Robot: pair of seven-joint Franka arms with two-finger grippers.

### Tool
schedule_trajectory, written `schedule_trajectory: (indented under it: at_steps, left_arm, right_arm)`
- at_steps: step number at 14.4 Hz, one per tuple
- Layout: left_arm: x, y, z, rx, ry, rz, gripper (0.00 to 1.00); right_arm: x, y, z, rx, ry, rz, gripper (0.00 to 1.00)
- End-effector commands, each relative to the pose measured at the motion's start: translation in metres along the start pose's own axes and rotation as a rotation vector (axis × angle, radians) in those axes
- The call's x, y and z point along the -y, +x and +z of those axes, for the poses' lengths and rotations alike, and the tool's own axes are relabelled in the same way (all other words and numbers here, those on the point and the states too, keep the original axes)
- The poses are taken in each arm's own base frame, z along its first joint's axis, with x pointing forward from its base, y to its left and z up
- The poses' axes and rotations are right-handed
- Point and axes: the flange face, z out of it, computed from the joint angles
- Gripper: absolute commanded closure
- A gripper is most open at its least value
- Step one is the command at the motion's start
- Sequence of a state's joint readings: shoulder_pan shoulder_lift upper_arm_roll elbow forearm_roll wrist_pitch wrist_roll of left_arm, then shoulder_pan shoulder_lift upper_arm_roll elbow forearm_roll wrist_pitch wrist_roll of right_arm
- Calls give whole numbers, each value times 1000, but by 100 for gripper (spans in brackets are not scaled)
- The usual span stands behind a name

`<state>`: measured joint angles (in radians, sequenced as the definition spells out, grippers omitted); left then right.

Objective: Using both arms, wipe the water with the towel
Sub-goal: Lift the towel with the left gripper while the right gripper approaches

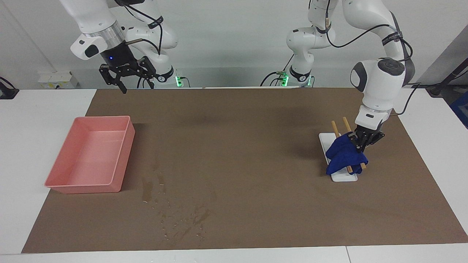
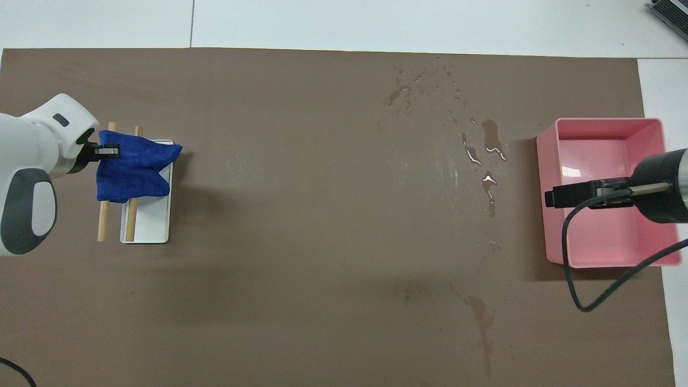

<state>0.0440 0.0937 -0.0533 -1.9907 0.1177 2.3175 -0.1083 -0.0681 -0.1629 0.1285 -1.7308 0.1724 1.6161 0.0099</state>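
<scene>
Towel pinched at the left arm's end; the spill is lying well apart, toward the right arm's end.

I am clamping the left gripper (image 1: pixel 360 147) on the towel (image 1: pixel 345 156), which is draping over two wooden rods (image 1: pixel 346 125) on a white stand (image 1: pixel 343 178). The water (image 1: pixel 175 215) is sitting beside the pink tray (image 1: pixel 122 153), farther from the robots than the stand, its blotches running in a slanted streak. My right gripper (image 1: pixel 132 81) is hanging with its fingers spread by the pink tray, nearer the spill. I am judging the bare mat between as free room, once the cloth lifts off the rods.
</scene>
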Motion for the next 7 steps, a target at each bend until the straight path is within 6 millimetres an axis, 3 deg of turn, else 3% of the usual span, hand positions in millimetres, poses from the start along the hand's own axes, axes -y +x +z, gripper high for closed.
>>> schedule_trajectory:
  at_steps: [1,2,5,7]
  left_arm:
    - [-3,20,-36,79,-126,-195,100]
    - [-4,26,-49,115,-217,-283,100]
    - [-22,35,-87,197,-400,-642,100]
    - [-58,34,-112,287,-500,-940,100]
  right_arm:
    - [1,-11,2,-3,14,-72,0]
    - [3,-6,7,-36,12,-79,0]
    - [13,4,55,-45,37,-6,0]
    - [60,2,71,-11,109,194,0]
